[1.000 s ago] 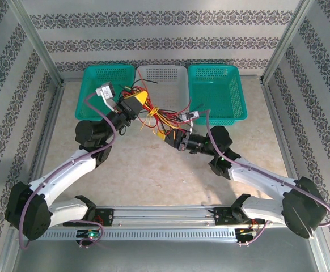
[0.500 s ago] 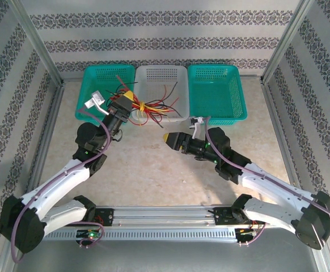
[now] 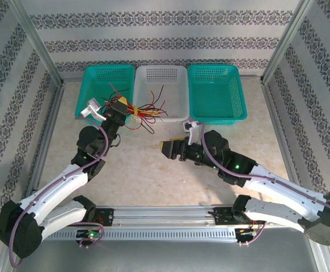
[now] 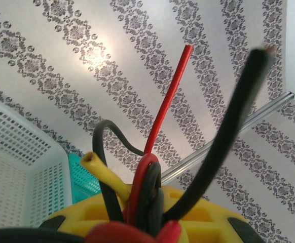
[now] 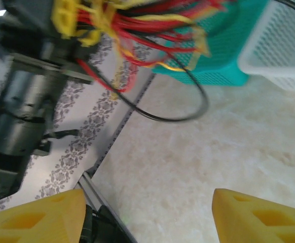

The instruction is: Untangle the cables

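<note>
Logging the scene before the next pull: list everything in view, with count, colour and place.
cables: one bundle, red, yellow and black, over the white basket's near left corner
left basket: one, teal, table's far edge
white basket: one, middle of the row
right basket: one, teal, far edge
table: one, beige
walls: grey-patterned white, around the table
left gripper: yellow fingers, shut on the cables
right gripper: yellow fingers, open, empty, over mid-table
</note>
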`<state>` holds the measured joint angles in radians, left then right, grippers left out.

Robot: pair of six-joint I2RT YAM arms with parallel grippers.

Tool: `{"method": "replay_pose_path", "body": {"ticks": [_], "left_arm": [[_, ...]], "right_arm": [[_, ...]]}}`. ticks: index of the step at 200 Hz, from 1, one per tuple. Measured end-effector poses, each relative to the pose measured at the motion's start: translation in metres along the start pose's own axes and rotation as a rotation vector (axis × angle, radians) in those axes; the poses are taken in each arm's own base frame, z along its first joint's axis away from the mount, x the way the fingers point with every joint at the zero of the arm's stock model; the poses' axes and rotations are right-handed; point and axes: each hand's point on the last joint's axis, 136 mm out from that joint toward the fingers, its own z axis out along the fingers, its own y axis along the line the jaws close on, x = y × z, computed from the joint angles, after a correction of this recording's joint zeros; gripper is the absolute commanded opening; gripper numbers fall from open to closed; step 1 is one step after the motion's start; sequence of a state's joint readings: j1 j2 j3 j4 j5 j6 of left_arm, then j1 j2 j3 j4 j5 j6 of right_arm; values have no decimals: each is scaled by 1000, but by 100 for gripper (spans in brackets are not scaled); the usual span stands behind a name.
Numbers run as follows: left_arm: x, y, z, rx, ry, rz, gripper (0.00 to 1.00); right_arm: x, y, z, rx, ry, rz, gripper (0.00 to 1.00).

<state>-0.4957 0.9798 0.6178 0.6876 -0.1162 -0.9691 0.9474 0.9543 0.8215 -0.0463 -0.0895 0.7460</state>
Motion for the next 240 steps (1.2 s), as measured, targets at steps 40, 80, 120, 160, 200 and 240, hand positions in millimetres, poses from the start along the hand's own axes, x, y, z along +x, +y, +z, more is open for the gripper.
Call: {"method": "replay_pose_path", "body": {"ticks": [40,80,120,160,200,240], "left_arm": [[1,1,-4,36,-11,-79,0],[9,-9,-2,112,41,-132,0],[14,-7,6,170,116,-211,0],[20,15,20,219,156,-368,0],[40,15,23,259,259,-453,0],[28,-17,17,372,271,-448,0]], "right_arm": [[-10,15,14,-24,-9,-59,62],[-18,4,3,34,-39,-96,72],[-51,-6,-34,54,-140,-84,76],[-82,-14,-66,28,-245,-24,65],[-62,-26,-41,-29,-166,48,54],[-31,-49,-16,-46,-84,140,54]]}}
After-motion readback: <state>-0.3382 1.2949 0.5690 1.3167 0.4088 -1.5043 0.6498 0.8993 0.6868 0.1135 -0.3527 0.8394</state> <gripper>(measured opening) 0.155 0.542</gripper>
